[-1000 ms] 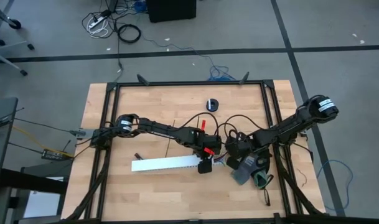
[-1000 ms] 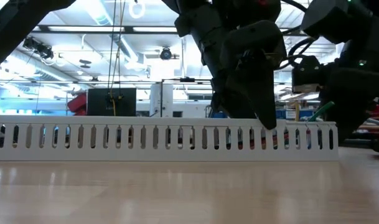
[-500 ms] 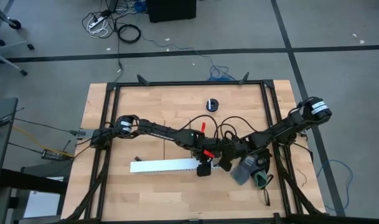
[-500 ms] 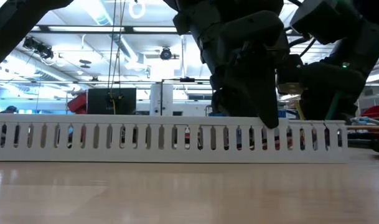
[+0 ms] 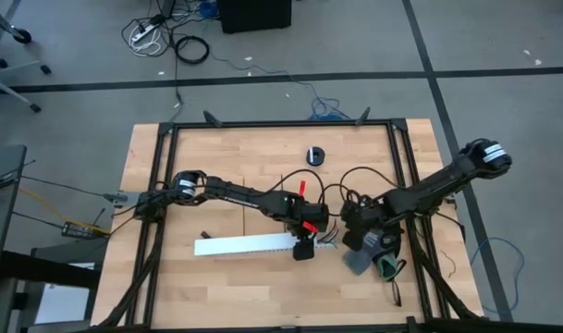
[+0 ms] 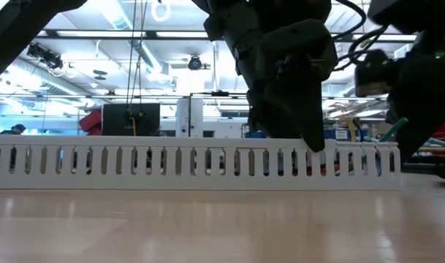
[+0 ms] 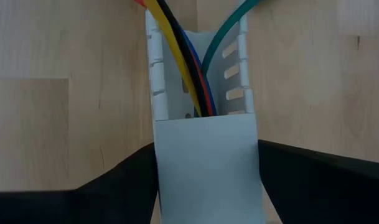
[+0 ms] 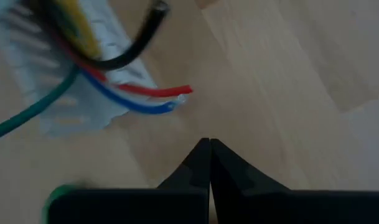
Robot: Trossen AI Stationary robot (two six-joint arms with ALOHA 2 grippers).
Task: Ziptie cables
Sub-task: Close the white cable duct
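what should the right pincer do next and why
Probably open and ease toward the loose wire ends. The right pincer is shut and empty, short of them, while the left pincer straddles the slotted channel, its fingers on either side.

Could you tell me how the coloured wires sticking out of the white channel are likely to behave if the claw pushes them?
The wires probably flop aside: they are thin and curve loosely past the channel's end. They look light, so a nudge from the shut right claw may just sweep them along the table. Their round shape might roll or slip.
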